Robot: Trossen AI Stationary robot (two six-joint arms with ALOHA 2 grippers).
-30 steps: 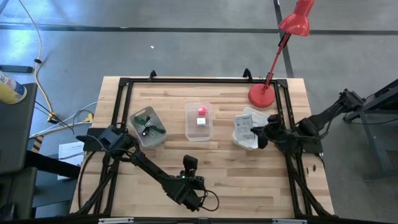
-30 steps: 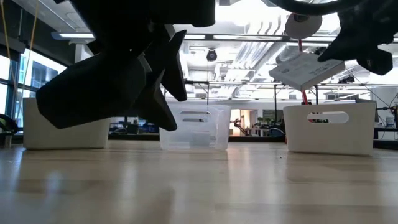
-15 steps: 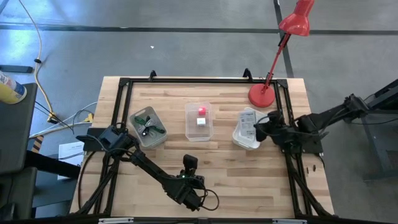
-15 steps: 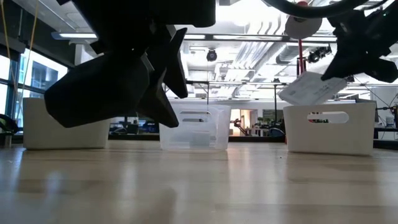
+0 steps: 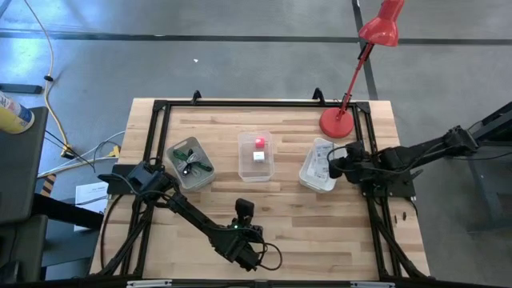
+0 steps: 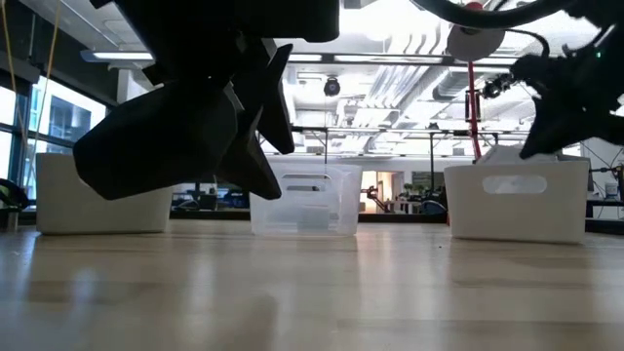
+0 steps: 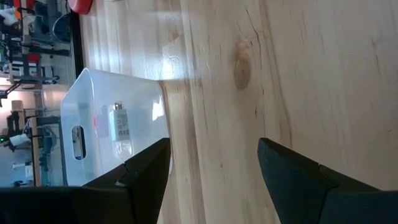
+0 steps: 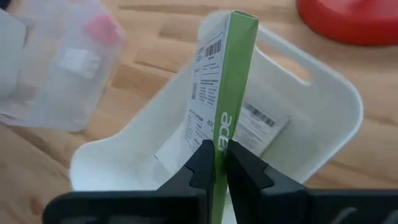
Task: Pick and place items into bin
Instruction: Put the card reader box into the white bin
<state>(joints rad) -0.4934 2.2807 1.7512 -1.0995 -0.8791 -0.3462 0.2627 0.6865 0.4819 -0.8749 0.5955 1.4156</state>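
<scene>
My right gripper hangs over the white bin on the right, shut on a flat white printed packet with a green edge. Another packet lies on that bin's floor. In the low view the gripper stands just above the bin's rim. The clear middle bin holds a pink cube and a white cube. The grey left bin holds green and dark pieces. My left gripper waits open near the table's front edge, its fingers empty. My right gripper pinches the packet between its two fingers, on its two flat faces at the green edge nearest the wrist. It comes slanting down from the table's right. The packet stands on edge, pointing down into the white bin; whether its lower end touches the bin cannot be told.
A red desk lamp stands with its base just behind the white bin, its stem slanting up over the table's far right corner. A black frame runs around the tabletop. Bare wood lies between the bins and the front edge.
My right gripper has gone down and toward the far edge over the white bin, tipping and rolling as it went. The packet, held above the bin's rim a second ago, has sunk into the bin and turned from lying slanted to standing on edge.
</scene>
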